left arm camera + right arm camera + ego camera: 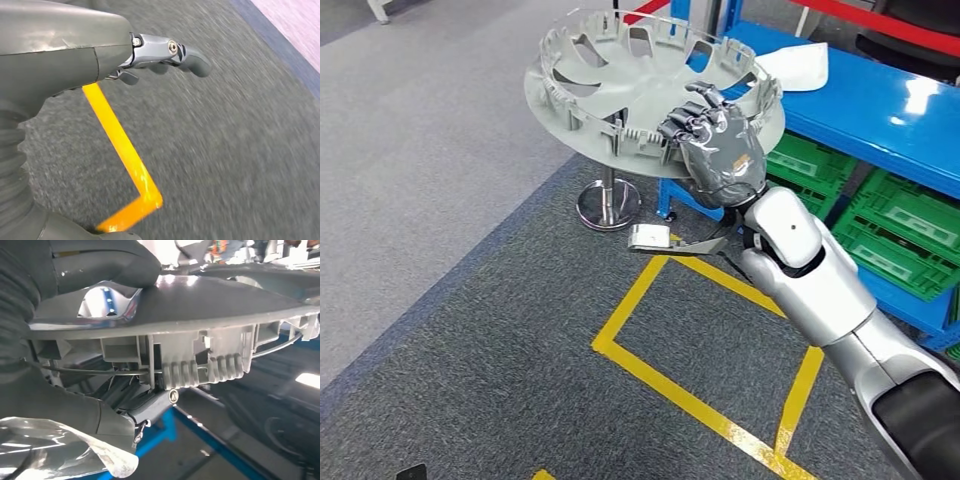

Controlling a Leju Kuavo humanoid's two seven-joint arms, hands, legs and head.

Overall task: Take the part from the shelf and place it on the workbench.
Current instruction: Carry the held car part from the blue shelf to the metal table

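held aloft over grey carpet — round grey part (637, 85), rim gripped by right hand (716, 150); left hand (166, 52) empty, fingers loosely extended.

wheel cover (637, 85): 1; green crates (901, 235): apparently 3, partly hidden; blue shelf (878, 110): 1; hands: 2

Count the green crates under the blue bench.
3 in the head view, all below the blue bench: one green crate nearest the right hand, one further right, one in front of it. Others may be hidden beyond the frame.
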